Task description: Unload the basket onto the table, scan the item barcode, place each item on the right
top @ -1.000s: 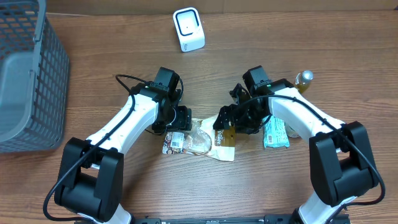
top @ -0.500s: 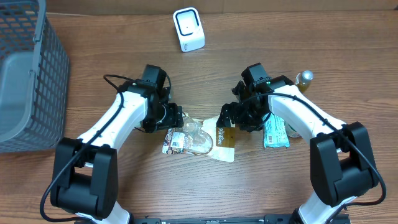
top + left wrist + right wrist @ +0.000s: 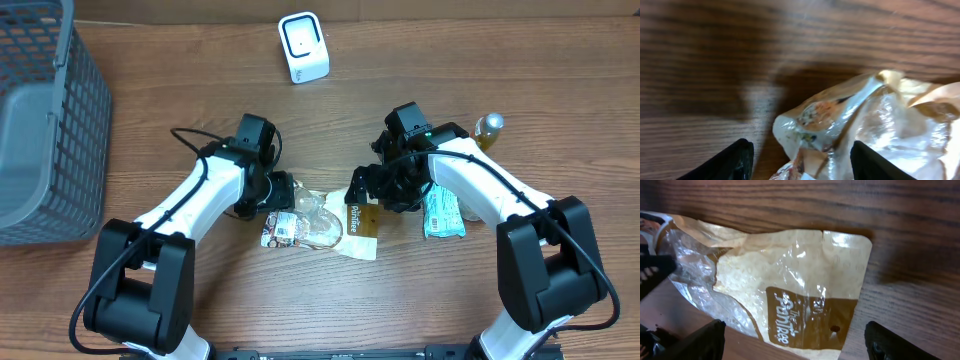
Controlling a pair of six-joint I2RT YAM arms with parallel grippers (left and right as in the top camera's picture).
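A crumpled clear-and-cream snack pouch (image 3: 322, 226) with a brown label lies on the table between my two grippers. My left gripper (image 3: 283, 193) is open at the pouch's left end. In the left wrist view its gripper (image 3: 802, 165) straddles the twisted plastic end (image 3: 840, 120), with the black fingertips (image 3: 735, 160) apart from the plastic. My right gripper (image 3: 366, 191) hovers open over the pouch's right end. In the right wrist view its gripper (image 3: 795, 347) spans the brown label (image 3: 807, 320) without touching it. The white scanner (image 3: 303, 47) stands at the back.
A grey mesh basket (image 3: 40, 120) fills the far left. A teal packet (image 3: 443, 213) lies beside the right arm, and a small bottle (image 3: 489, 125) stands behind it. Bare wood runs between the pouch and the scanner.
My left gripper drew back to the left, then returned toward the pouch's end, its jaws narrowing a little. The right gripper's jaws widened slightly; the pouch stayed on the table.
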